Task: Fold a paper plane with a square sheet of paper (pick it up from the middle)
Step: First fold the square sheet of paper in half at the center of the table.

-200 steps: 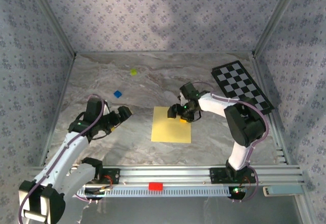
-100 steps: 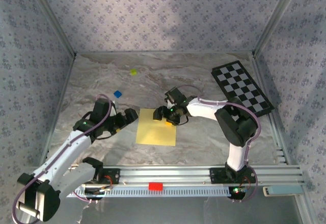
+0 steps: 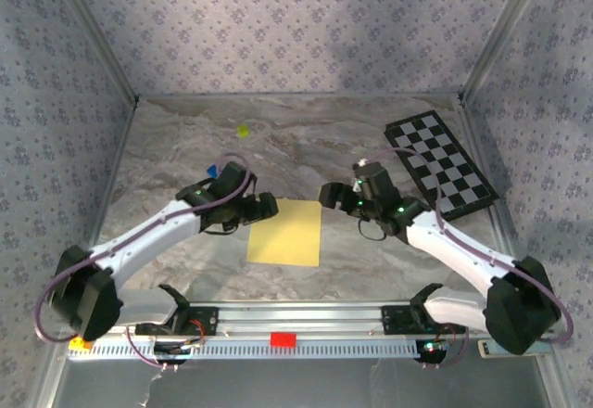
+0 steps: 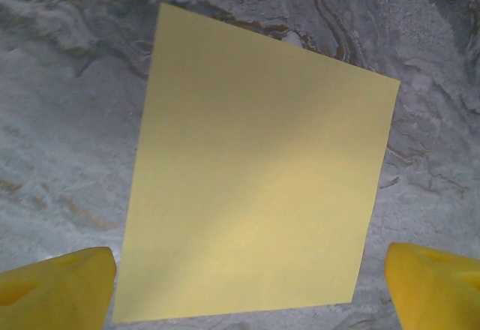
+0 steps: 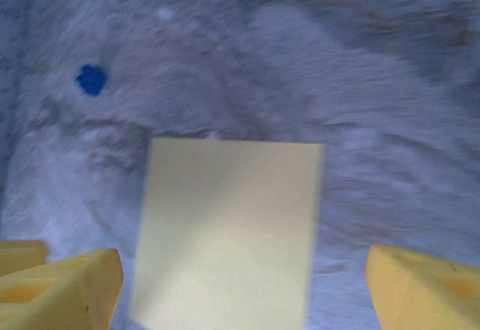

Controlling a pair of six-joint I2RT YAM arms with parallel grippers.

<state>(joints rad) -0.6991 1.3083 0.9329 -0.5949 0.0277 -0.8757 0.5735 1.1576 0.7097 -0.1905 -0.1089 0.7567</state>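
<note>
The square sheet of paper (image 3: 284,233), plain yellow, lies flat and unfolded on the marble table; the paper plane is out of view. My left gripper (image 3: 269,208) hovers at the sheet's far-left corner, open. My right gripper (image 3: 326,195) stands open just off the far-right corner. In the left wrist view the sheet (image 4: 255,172) spreads ahead of the gripper (image 4: 247,292), whose yellow fingertips (image 4: 56,285) stand wide apart. The right wrist view shows the sheet (image 5: 229,232) below its gripper (image 5: 244,289), fingertips (image 5: 424,289) equally wide. Neither gripper holds anything.
A black-and-white checkered board (image 3: 440,165) lies at the far right. A tiny yellow-green block (image 3: 243,131) sits at the back. A small blue block (image 3: 212,171) (image 5: 91,79) lies by the left arm's cable. Patterned walls close three sides; a metal rail (image 3: 371,313) runs along the near edge.
The right gripper slid the sheet leftward, then lifted off it, opened wider and drew back to the right. The left arm swung right, up to the sheet's far-left corner.
</note>
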